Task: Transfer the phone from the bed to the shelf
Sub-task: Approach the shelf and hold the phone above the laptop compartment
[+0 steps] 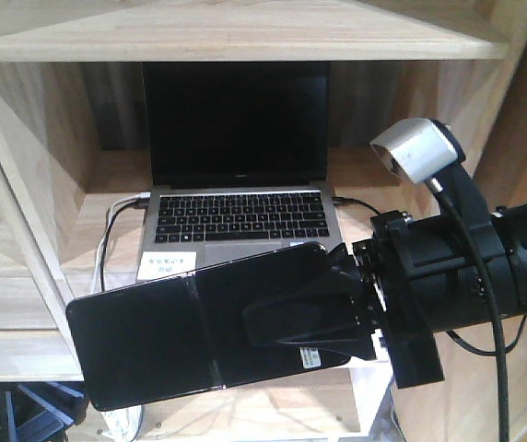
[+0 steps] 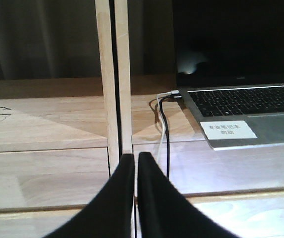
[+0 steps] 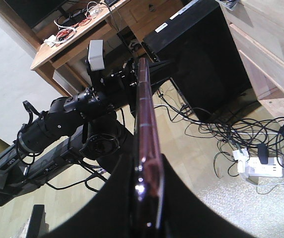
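Phone: the phone (image 1: 181,336) is hanging in the air in front of the shelf (image 1: 245,37), just below and in front of the bay's front edge. It is tilted up on edge with its glossy black face toward the exterior camera and is showing a centre crease and a small white sticker (image 1: 311,356).
Right hand: the right hand (image 1: 282,322) is clamping the phone's right end, with one black finger lying across the black face. The right wrist view is showing the phone (image 3: 147,134) edge-on, its pinkish metal rim pinched between both fingers.
Left hand: the left hand (image 2: 136,163) is holding nothing, its fingers pressing almost together with only a thin slit between them. It is pointing at an upright post of the shelf (image 2: 42,124).
Laptop: an open silver laptop (image 1: 236,184) is sitting in the bay behind the phone, its screen dark and a white label (image 1: 167,264) on its palm rest.
Cables: white and black cables (image 2: 163,129) are plugging into the laptop's left side.
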`<state>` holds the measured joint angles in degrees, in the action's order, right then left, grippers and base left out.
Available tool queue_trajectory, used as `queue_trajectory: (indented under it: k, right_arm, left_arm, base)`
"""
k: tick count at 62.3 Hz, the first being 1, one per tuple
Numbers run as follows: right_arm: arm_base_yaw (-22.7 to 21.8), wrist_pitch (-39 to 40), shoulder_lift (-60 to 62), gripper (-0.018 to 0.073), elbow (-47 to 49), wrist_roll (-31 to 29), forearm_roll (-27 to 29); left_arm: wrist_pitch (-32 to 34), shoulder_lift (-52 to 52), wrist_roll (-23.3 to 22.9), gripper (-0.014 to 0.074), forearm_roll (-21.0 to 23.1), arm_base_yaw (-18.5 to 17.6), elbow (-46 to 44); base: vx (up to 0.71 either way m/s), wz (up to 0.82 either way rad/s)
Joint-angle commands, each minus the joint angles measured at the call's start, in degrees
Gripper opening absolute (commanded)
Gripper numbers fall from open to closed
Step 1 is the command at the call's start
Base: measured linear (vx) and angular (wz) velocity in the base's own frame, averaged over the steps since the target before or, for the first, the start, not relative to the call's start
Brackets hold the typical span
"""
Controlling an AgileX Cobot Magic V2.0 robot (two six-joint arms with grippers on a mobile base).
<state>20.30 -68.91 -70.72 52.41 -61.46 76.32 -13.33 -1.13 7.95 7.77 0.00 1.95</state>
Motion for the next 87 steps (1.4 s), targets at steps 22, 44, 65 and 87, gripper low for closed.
queue_trajectory:
  k: [22,44,65,87]
  right_arm:
    - [-0.1,-4.2,1.6,-0.0001,1.6,-0.7,5.4]
    - [-0.1,-4.2,1.6,-0.0001,1.6,-0.7,5.4]
    - [-0.1,-4.2,1.6,-0.0001,1.6,-0.7,5.4]
    - [-0.1,-4.2,1.6,-0.0001,1.6,-0.7,5.4]
  left_arm:
    - [4.3,-0.3,-0.2,0.0001,0.5,-0.2,0.1]
    - [4.3,-0.3,-0.2,0.0001,0.5,-0.2,0.1]
    - [4.3,-0.3,-0.2,0.0001,0.5,-0.2,0.1]
    - [4.3,-0.3,-0.2,0.0001,0.5,-0.2,0.1]
  base:
    - [0.11,0.02]
    - [0.09,0.0]
    - [0.09,-0.01]
    - [0.08,-0.01]
